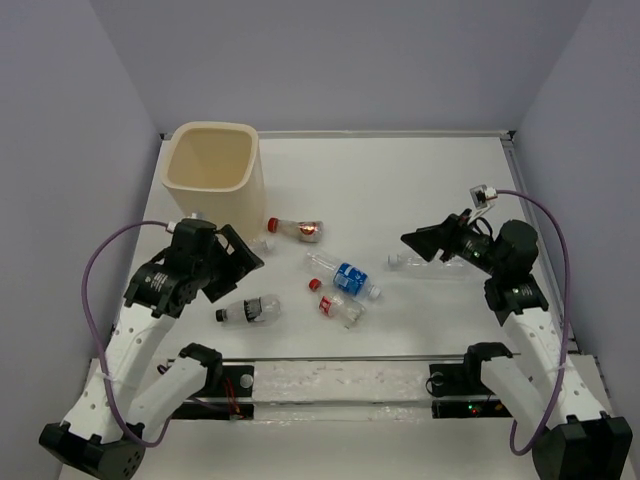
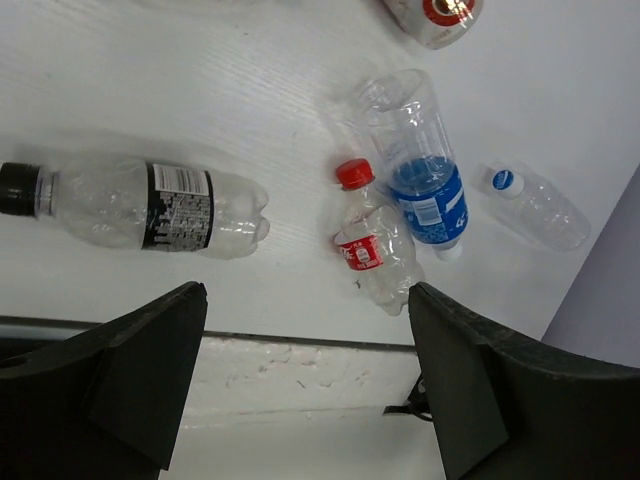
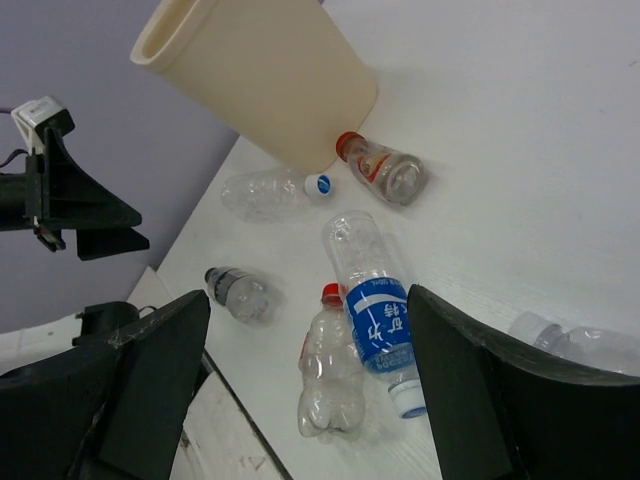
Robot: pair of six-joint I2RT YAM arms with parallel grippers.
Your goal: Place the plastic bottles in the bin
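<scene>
Bin (image 1: 215, 203): we see it upright at the far left of the table (image 1: 400, 170), mouth up. All six bottles we count lie outside it, on the table.

Left gripper (image 2: 307, 290): its fingers stand wide apart with nothing between them. It hangs above the table just in front of the bin, and its camera looks down on the black-cap bottle and the middle group.

Black-cap bottle (image 1: 250, 312): on its side near the front edge, cap pointing left, beside the left arm and well apart from the bin.

Clear bottle (image 3: 262, 193): on its side close to the bin's base, white cap toward the brown bottle. In the top view the left gripper partly hides it.

Brown bottle (image 1: 297, 229): on its side just right of the bin, red cap toward the bin wall. We cannot tell whether cap and wall touch.

Red-cap bottle (image 1: 337, 306): small and crumpled, on its side at mid-table, pressed close against the blue bottle.

Blue bottle (image 1: 345, 275): on its side in the middle, blue label around its lower half, white cap pointing to the near right.

Right bottle (image 1: 430, 262): clear, on its side, white cap pointing left. It lies just below the right gripper, far from the bin.

Right gripper (image 3: 310, 292): its fingers are spread wide and hold nothing. It hangs above the right of the table, pointing toward the middle.
</scene>
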